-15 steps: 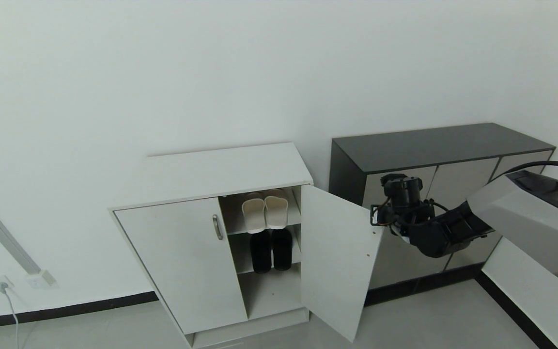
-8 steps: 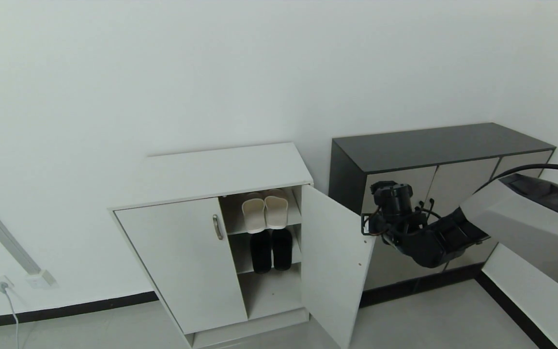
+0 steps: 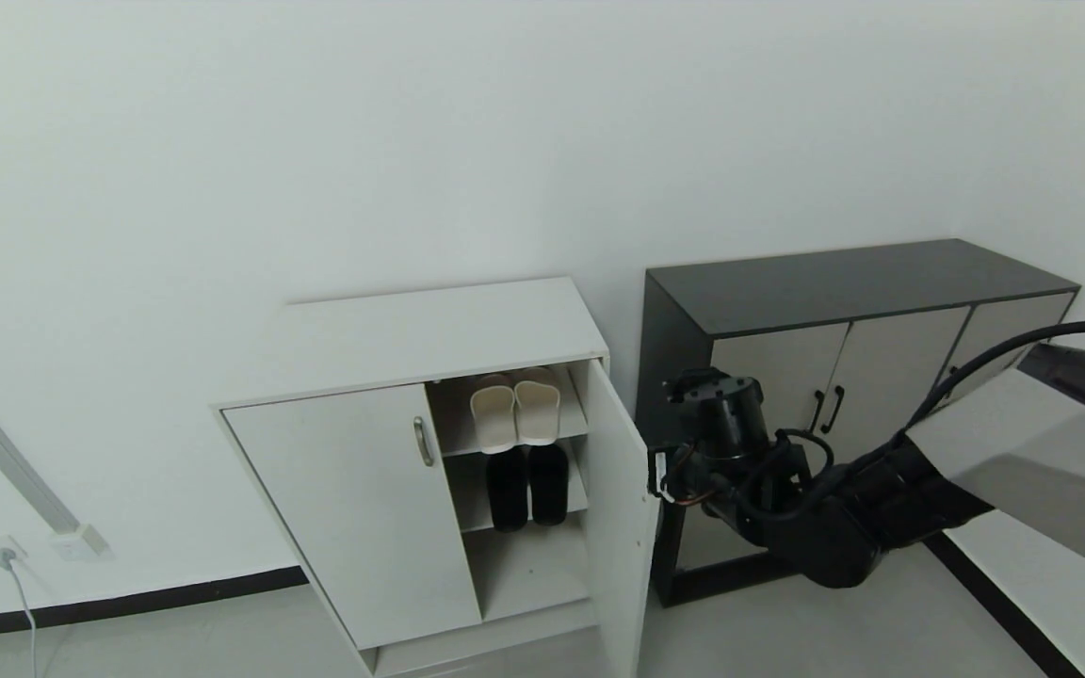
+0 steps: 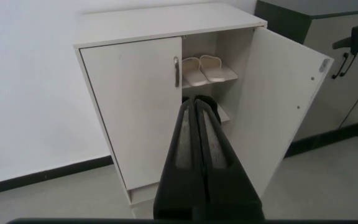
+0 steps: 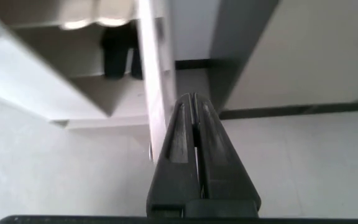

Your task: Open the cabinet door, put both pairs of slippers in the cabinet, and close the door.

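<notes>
Step in hand, as judged: shutting door, slippers already stowed.
- Right tool (image 5: 194,104): fingers pressed together, holding nothing; tip just beside free edge of half-open door (image 3: 620,508), on outer face; contact unclear.
- Beige slippers (image 3: 514,410) on upper shelf and black slippers (image 3: 528,485) on shelf below, both inside cabinet (image 3: 429,330), beyond door from right tool.
- Robot should push flat on panel, near free edge for leverage, following hinge arc.
- Should slow before frame, since slam may rebound.
- Left tool (image 4: 196,109): pressed together, well apart from door.

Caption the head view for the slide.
Right hand beside the half-open cabinet door; beige slippers shelved above black slippers inside.
</notes>
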Motion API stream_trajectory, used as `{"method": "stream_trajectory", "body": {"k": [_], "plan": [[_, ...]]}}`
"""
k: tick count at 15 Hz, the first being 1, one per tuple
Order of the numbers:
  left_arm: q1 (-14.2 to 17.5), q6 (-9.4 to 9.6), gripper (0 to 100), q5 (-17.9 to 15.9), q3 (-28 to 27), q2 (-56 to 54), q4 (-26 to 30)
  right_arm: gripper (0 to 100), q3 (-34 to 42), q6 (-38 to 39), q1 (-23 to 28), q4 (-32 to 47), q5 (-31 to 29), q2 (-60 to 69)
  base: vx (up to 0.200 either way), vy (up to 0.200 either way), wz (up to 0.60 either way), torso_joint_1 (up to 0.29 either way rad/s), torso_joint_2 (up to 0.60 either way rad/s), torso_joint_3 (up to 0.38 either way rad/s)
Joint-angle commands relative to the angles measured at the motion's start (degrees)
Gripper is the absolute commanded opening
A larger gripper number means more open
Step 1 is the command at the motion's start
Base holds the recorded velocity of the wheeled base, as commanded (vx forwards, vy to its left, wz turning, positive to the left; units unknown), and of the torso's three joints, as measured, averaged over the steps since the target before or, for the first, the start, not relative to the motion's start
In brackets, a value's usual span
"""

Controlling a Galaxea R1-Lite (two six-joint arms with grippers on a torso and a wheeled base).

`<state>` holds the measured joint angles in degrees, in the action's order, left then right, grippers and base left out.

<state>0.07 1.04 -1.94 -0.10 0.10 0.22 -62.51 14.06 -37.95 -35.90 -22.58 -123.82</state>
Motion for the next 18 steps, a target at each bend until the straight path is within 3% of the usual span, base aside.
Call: {"method": "stream_trajectory", "body": {"k": [1, 4, 12, 18], "plan": [[0.01, -0.07, 0, 0.0, 0.01, -0.01, 0.04, 0, 3.1, -0.43, -1.95, -1.98, 0.34, 2.79, 0.0, 0.0, 0.0, 0.0, 0.0, 0.0], [0.01, 0.02, 0, 0.0, 0.01, -0.01, 0.04, 0, 6.53, -3.77, -2.3, -7.52, 1.13, 2.79, 0.0, 0.0, 0.0, 0.0, 0.0, 0.0], [0.01, 0.11, 0, 0.0, 0.01, -0.01, 0.04, 0, 7.49, -3.86, -1.69, -7.87, 1.31, 2.79, 0.0, 0.0, 0.0, 0.0, 0.0, 0.0], [0.01, 0.11, 0, 0.0, 0.01, -0.01, 0.04, 0, 8.46, -3.77, -1.69, -7.96, 2.45, 2.97, 0.0, 0.0, 0.6, 0.003, 0.0, 0.005]]}}
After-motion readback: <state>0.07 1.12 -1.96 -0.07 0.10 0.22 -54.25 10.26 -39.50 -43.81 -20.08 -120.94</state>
